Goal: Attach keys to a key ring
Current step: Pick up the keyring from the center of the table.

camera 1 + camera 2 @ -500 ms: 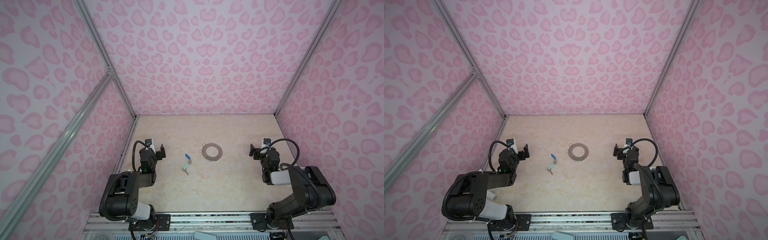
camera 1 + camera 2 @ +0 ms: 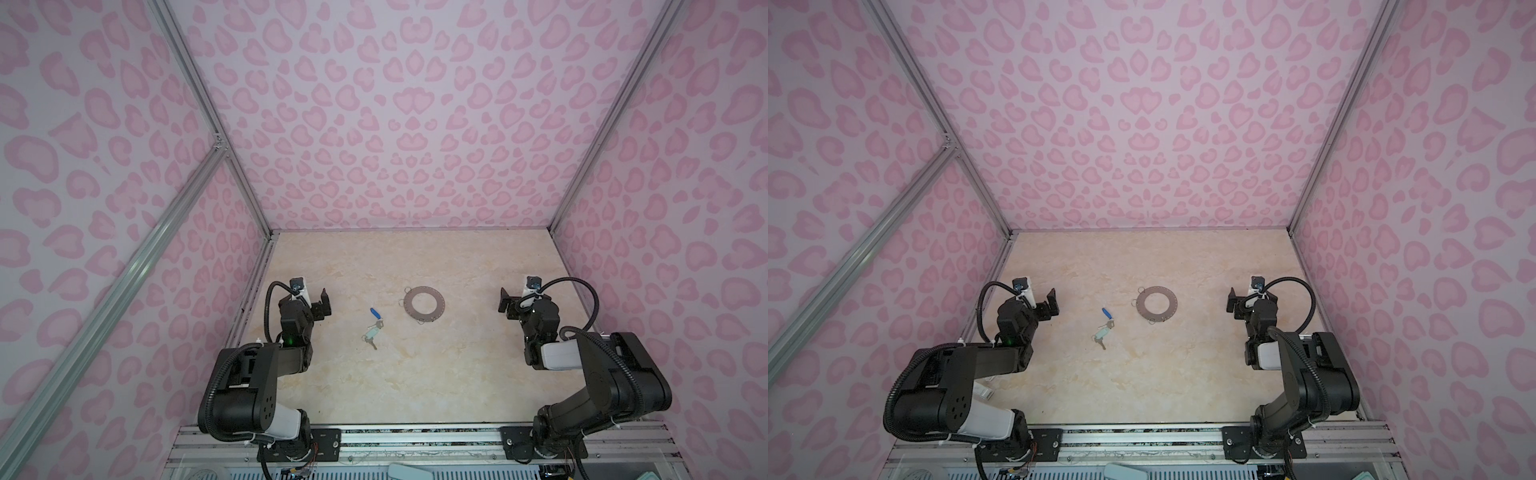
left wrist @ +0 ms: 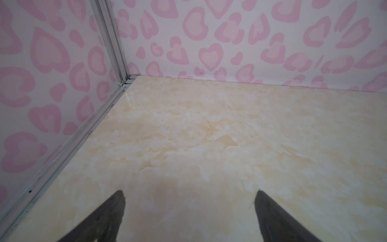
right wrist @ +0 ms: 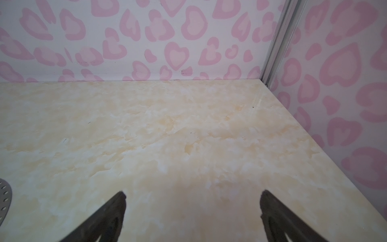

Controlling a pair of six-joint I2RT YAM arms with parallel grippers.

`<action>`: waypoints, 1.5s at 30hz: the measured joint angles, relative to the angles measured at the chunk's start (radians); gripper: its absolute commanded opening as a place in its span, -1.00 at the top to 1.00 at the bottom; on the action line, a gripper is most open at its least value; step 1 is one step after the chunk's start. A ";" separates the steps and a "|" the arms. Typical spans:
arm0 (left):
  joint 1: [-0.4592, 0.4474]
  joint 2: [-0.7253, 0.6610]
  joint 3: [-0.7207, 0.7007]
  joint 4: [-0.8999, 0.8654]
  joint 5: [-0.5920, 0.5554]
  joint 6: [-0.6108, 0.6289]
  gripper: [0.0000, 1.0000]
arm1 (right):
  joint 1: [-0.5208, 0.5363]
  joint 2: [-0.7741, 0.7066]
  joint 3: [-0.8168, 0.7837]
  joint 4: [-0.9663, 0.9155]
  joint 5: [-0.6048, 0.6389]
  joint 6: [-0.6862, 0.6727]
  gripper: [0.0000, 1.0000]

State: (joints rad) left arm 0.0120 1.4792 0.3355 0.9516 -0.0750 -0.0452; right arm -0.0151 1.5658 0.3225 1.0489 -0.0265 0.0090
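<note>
On the marble-look bench [image 2: 415,386], near its middle, the key ring [image 2: 424,306] lies flat, with the keys [image 2: 374,329] (blue tag, mint one) bunched at its 8 o'clock, apart from it. Well off at 9 and 3 o'clock, the left claw [image 3: 189,193] and the right claw [image 4: 192,192] gape, released, gripping nothing.

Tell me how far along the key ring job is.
Nothing looks done: the keys lie clustered on the table, apart from the key ring. Nothing is in hand: the left pincer and right pincer are open and empty. Every key remains to be attached.
</note>
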 measured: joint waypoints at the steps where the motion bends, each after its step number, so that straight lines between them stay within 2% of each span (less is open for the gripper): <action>1: 0.000 0.000 0.000 0.000 0.000 0.000 -0.95 | 0.000 0.000 0.000 0.000 0.000 0.000 -0.99; 8: 0.000 0.000 0.000 0.000 0.000 0.000 -0.95 | 0.000 0.000 0.000 0.000 0.000 0.000 -0.99; 18: 0.001 -0.002 -0.003 -0.001 0.001 0.000 -0.97 | -0.007 -0.013 -0.021 0.004 -0.008 0.006 -0.74; 21: 0.002 -0.039 0.038 -0.084 0.010 0.000 -0.97 | -0.007 -0.061 -0.019 -0.014 -0.024 0.005 -0.66; 25: 0.001 -0.124 0.135 -0.219 0.054 0.008 -0.96 | 0.018 -0.167 0.033 -0.130 -0.019 -0.011 -0.59; 30: -0.011 -0.232 0.249 -0.458 0.140 -0.001 -0.75 | 0.116 -0.266 0.143 -0.335 -0.056 -0.038 -0.48; 34: -0.074 -0.298 0.349 -0.667 0.194 -0.019 -0.68 | 0.278 -0.288 0.222 -0.524 -0.087 -0.060 -0.37; 40: -0.218 -0.371 0.375 -0.927 0.208 -0.074 -0.52 | 0.509 -0.227 0.321 -0.740 -0.104 -0.063 -0.18; 45: -0.261 -0.369 0.389 -1.061 0.206 -0.139 -0.36 | 0.642 -0.121 0.372 -0.843 -0.108 -0.033 -0.04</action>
State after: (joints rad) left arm -0.2493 1.1103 0.7250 -0.1093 0.1310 -0.1844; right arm 0.6273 1.4448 0.6945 0.2062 -0.1345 -0.0242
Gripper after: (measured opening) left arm 0.708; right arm 0.531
